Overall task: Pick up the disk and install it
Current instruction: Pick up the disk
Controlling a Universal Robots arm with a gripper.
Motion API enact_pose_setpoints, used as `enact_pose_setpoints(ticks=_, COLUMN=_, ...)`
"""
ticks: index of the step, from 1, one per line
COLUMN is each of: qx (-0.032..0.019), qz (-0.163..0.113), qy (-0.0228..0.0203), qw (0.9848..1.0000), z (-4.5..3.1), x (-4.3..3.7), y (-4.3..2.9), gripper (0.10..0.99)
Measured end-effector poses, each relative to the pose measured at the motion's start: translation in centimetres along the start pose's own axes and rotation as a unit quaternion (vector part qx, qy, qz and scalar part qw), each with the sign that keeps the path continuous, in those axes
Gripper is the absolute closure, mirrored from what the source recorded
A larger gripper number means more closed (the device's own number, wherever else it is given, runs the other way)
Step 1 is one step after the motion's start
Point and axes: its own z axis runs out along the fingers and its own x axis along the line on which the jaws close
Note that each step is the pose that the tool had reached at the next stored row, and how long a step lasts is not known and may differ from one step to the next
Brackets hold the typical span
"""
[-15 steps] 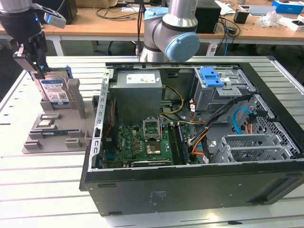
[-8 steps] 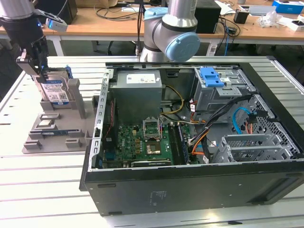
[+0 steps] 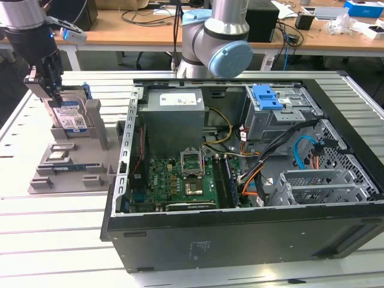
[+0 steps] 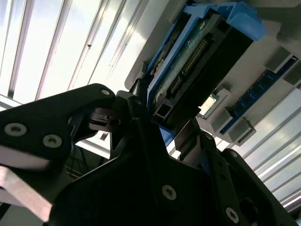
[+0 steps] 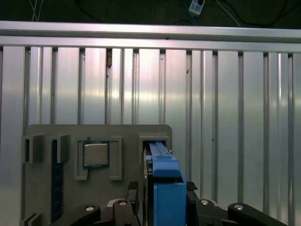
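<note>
The disk (image 3: 71, 117), a silver drive with a blue-and-white label and a blue bracket, stands on edge in a slot of a grey holder (image 3: 99, 129) at the exterior view's left. My gripper (image 3: 53, 96) comes down on its upper end from above. In the first wrist view the black fingers stand on both sides of the disk's blue bracket (image 5: 164, 174), with my gripper (image 5: 164, 190) not yet shut on it. In the second wrist view the disk's connector edge (image 4: 197, 52) runs out from between the fingers of my gripper (image 4: 162, 127).
An open computer case (image 3: 240, 240) lies at the exterior view's right, with a grey power-supply box (image 3: 174, 117), a motherboard (image 3: 180, 180) and a grey cage with a blue latch (image 3: 268, 99). The holder also carries a processor chip (image 5: 96, 154). The arm's base (image 3: 216, 42) stands behind the case.
</note>
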Motion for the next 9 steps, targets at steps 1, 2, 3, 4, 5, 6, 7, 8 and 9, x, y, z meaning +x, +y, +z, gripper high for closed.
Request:
enact_pose_setpoints(ticks=1, qx=0.0, qz=0.0, qy=0.0, qw=1.0, z=0.0, x=0.0, y=0.0, gripper=0.604)
enact_pose_setpoints(ticks=2, qx=-0.0001, qz=0.0, qy=0.0, qw=1.0, z=-0.01, x=0.0, y=0.0, gripper=0.604)
enact_pose_setpoints(ticks=3, qx=-0.0001, qz=0.0, qy=0.0, qw=1.0, z=-0.01, x=0.0, y=0.0, gripper=0.604)
enact_pose_setpoints(ticks=4, qx=0.0, qz=0.0, qy=0.0, qw=1.0, z=0.0, x=0.0, y=0.0, gripper=0.604)
enact_pose_setpoints(ticks=5, qx=-0.0001, qz=0.0, qy=0.0, qw=1.0, z=-0.01, x=0.0, y=0.0, gripper=0.604)
enact_pose_setpoints(ticks=6, qx=-0.0001, qz=0.0, qy=0.0, qw=1.0, z=-0.01, x=0.0, y=0.0, gripper=0.604)
enact_pose_setpoints(ticks=7, qx=-0.0001, qz=-0.001, qy=0.0, qw=1.0, z=0.0, x=0.0, y=0.0, gripper=0.62)
enact_pose_setpoints(ticks=8, qx=0.0, qz=-0.001, qy=0.0002, qw=1.0, z=-0.01, x=0.0, y=0.0, gripper=0.686)
enact_pose_setpoints(ticks=9, qx=-0.0001, qz=-0.001, qy=0.0, qw=1.0, z=-0.01, x=0.0, y=0.0, gripper=0.722)
